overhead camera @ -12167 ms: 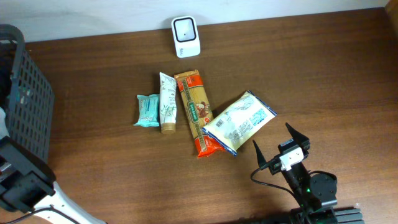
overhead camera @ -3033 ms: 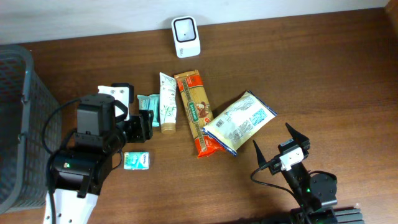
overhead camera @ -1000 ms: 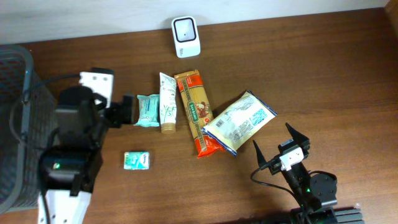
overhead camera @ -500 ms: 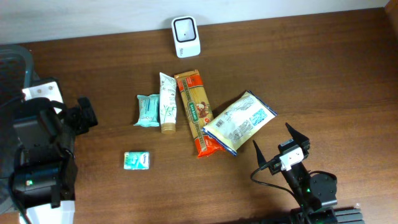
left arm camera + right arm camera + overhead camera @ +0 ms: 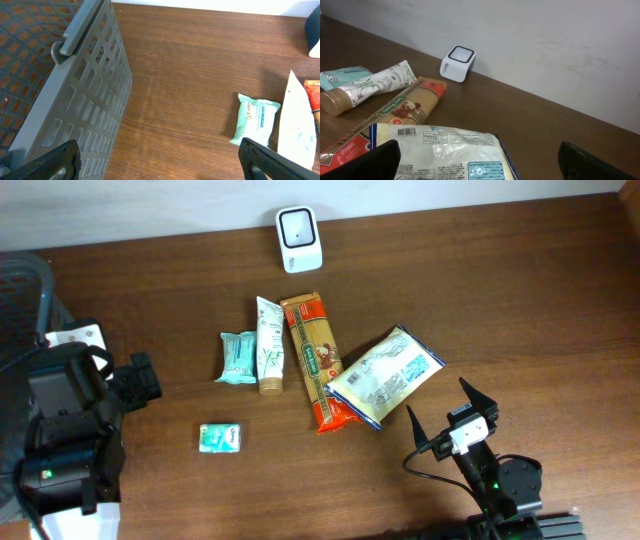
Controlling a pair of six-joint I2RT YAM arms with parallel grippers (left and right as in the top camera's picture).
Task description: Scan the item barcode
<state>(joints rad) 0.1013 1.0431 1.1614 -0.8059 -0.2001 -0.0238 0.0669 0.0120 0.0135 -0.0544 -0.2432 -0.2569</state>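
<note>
A white barcode scanner (image 5: 298, 238) (image 5: 458, 63) stands at the table's far edge. In front of it lie a teal wipes pack (image 5: 238, 357) (image 5: 257, 126), a white tube (image 5: 268, 345) (image 5: 375, 85), an orange pasta pack (image 5: 313, 360) (image 5: 395, 115) and a white bag (image 5: 385, 376) (image 5: 435, 150) whose barcode faces up. A small teal pack (image 5: 221, 438) lies alone, nearer the front. My left gripper (image 5: 150, 378) (image 5: 160, 165) is open and empty, left of the wipes pack. Just in front of the white bag, my right gripper (image 5: 445, 410) (image 5: 480, 162) is open and empty.
A grey plastic basket (image 5: 75, 90) (image 5: 25, 275) stands at the table's left edge, close beside the left arm. Bare wood (image 5: 520, 300) spreads to the right of the items, and a pale wall (image 5: 545, 45) runs behind the scanner.
The left arm has drawn back to the left, away from the items and toward the basket. The small teal pack stays where it lay. The right arm has not moved.
</note>
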